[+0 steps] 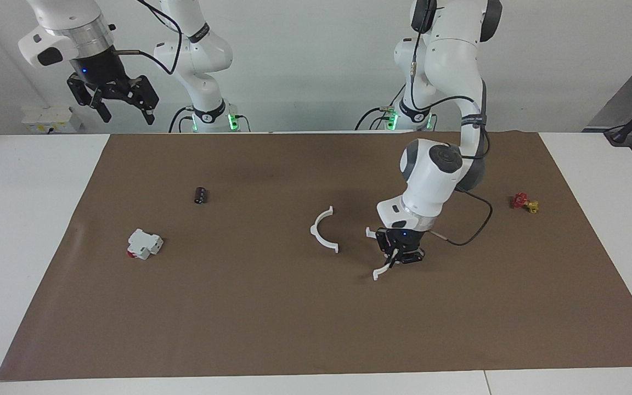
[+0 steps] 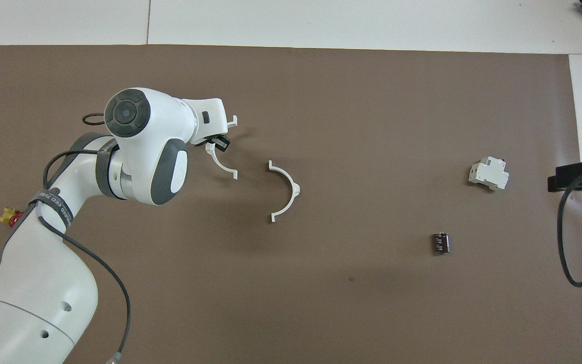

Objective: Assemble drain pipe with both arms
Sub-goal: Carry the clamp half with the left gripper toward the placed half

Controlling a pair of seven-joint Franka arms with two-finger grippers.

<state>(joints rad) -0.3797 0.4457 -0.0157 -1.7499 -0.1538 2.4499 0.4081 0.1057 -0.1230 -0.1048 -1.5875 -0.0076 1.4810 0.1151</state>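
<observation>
Left jaws (image 1: 395, 258) clamped on half-ring arc (image 1: 380, 270); right jaws (image 1: 124, 107) apart, aloft.

So the left gripper (image 1: 396, 258) is down low at the brown mat (image 1: 316, 329), clamped on one white half-ring (image 1: 380, 270) of the drain pipe. One tab of that piece pokes out on the robots' side of the gripper, and the other end curls out on the side away from them. The second half-ring (image 1: 324, 230) just lies flat on the mat beside it, toward the right arm's end, not touching.

Right gripper (image 1: 124, 101) hangs up in the air by its own base, fingers spread, holding nothing, just waiting.

Other stuff on the mat: a small black cylinder (image 1: 201, 195), a white blocky part with a red end (image 1: 144, 243), and a little red and yellow thing (image 1: 524, 203) at the left arm's end.
</observation>
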